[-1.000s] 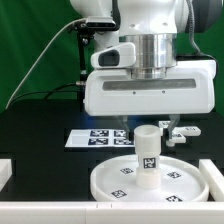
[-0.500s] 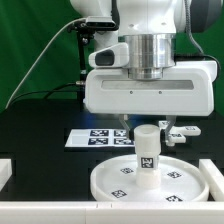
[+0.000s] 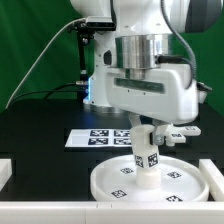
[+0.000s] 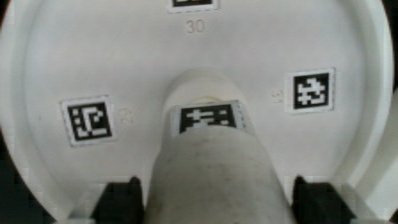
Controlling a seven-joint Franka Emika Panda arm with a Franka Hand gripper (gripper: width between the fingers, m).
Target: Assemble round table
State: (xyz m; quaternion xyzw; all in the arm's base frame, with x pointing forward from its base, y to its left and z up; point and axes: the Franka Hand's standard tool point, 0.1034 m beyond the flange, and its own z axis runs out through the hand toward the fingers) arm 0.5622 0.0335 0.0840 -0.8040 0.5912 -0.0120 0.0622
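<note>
The white round disc [image 3: 110,180] with small square tags lies at the front of the table. It also shows in the wrist view [image 4: 71,60]. The short thick leg [image 3: 147,165] stands upright on the disc's centre and carries tags. My gripper [image 3: 146,138] reaches down over the leg's top and its fingers [image 4: 125,196] press against both sides of the leg [image 4: 214,150]. The leg's top end shows below the hand. The small lobed foot [image 3: 181,132] lies on the table behind the disc, toward the exterior view's right.
The marker board [image 3: 90,138] lies flat behind the disc on the black table. White blocks stand at the front left [image 3: 5,172] and front right [image 3: 215,175] corners. A green backdrop and a cable are behind the arm.
The hand has closed on the leg's top and turned about its vertical axis. The leg has turned with it: two tags now face the camera instead of one.
</note>
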